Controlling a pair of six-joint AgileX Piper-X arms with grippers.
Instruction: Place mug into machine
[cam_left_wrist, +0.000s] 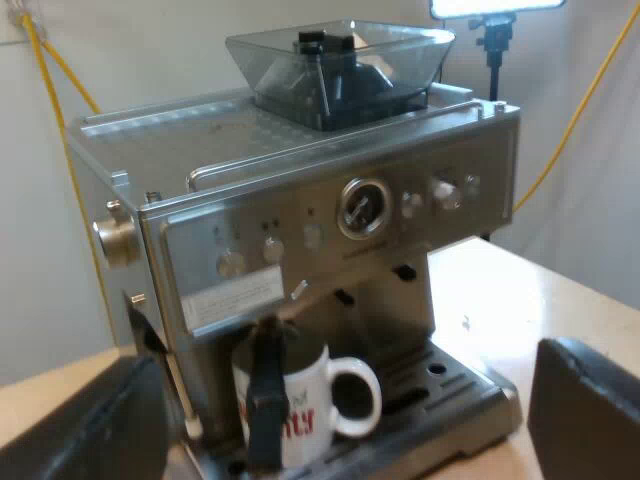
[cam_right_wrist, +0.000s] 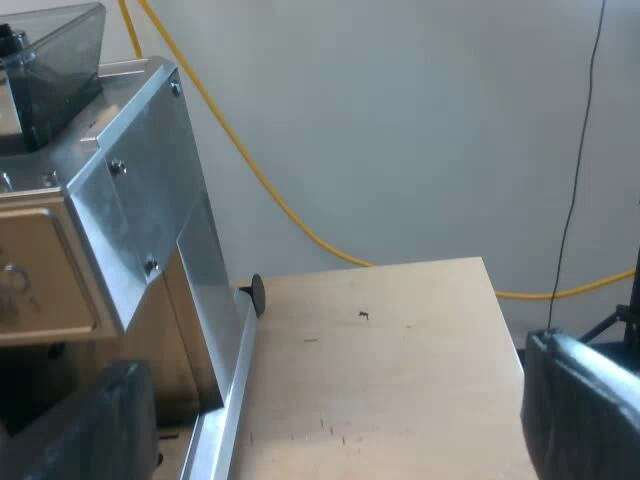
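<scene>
A white mug (cam_left_wrist: 312, 405) with red lettering stands upright on the drip tray (cam_left_wrist: 470, 400) of the espresso machine (cam_left_wrist: 300, 230), under its front panel, its handle turned sideways. A dark handle (cam_left_wrist: 265, 390) hangs down from the machine's front and crosses the mug's side nearest me. My left gripper (cam_left_wrist: 345, 375) is open and held back from the mug, its fingers (cam_left_wrist: 585, 405) wide apart with nothing between them. My right gripper (cam_right_wrist: 330, 400) is open too, over the bare wooden table (cam_right_wrist: 400, 360) beside the machine's side wall (cam_right_wrist: 150, 200).
The bean hopper (cam_left_wrist: 335, 65) sits on the machine's top. Yellow cables (cam_right_wrist: 270, 190) hang along the white wall behind. A lamp on a stand (cam_left_wrist: 495, 30) rises behind the machine. A small black foot (cam_right_wrist: 257, 292) sticks out at the machine's back corner.
</scene>
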